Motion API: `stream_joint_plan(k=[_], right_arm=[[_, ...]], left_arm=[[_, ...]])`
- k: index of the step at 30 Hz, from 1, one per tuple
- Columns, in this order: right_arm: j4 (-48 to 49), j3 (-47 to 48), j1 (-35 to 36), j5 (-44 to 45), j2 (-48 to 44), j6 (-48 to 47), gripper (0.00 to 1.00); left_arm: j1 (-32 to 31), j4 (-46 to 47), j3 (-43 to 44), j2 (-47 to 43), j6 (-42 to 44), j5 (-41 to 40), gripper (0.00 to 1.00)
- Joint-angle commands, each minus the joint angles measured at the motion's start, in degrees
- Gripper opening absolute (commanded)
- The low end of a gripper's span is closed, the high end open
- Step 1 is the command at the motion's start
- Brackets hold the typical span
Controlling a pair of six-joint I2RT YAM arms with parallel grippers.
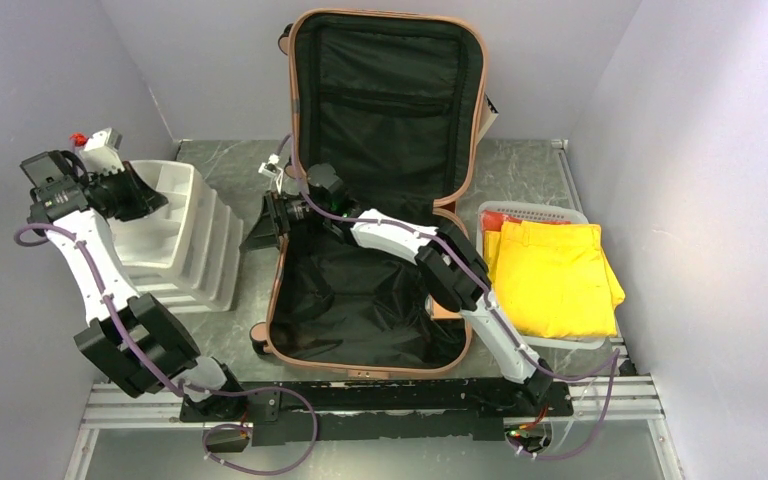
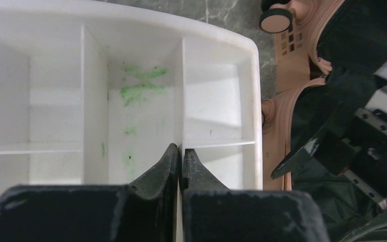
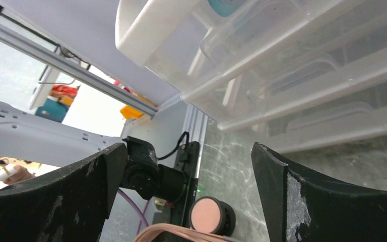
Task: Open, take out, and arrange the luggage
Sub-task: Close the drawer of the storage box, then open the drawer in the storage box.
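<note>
Lying open on the table (image 1: 520,170), the luggage (image 1: 360,310) had its lid upright against the back wall and its lower shell flat, long axis running away from the arm bases. The right arm (image 1: 400,235) reached across that shell. The right jaws stood spread wide just past its left rim, near the hinge, facing the white organizer (image 1: 195,235). The left jaws were pressed together over that organizer, beside the luggage but apart from it. The right arm was judged the nearer.
</note>
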Motion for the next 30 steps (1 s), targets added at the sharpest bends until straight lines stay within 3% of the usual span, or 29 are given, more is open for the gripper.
stream_joint_plan(k=[1,9,18,30], right_arm=[[14.51,0.96,1.16,-1.34,2.24,10.05,1.00],[21.72,3.03,1.52,-0.10,6.20,17.33,0.99],[29.93,3.23,1.02,1.76,8.16,25.17,0.97],[31.92,4.47,0.83,3.82,10.17,29.11,0.97]], left_arm=[[2.09,4.90,0.65,-2.03,-7.87,16.41,0.05],[3.39,8.97,-3.20,-2.86,-11.93,21.71,0.05],[3.95,7.97,-6.56,-6.03,-8.82,24.23,0.05],[4.10,7.04,-9.67,-8.15,-6.26,25.44,0.05]])
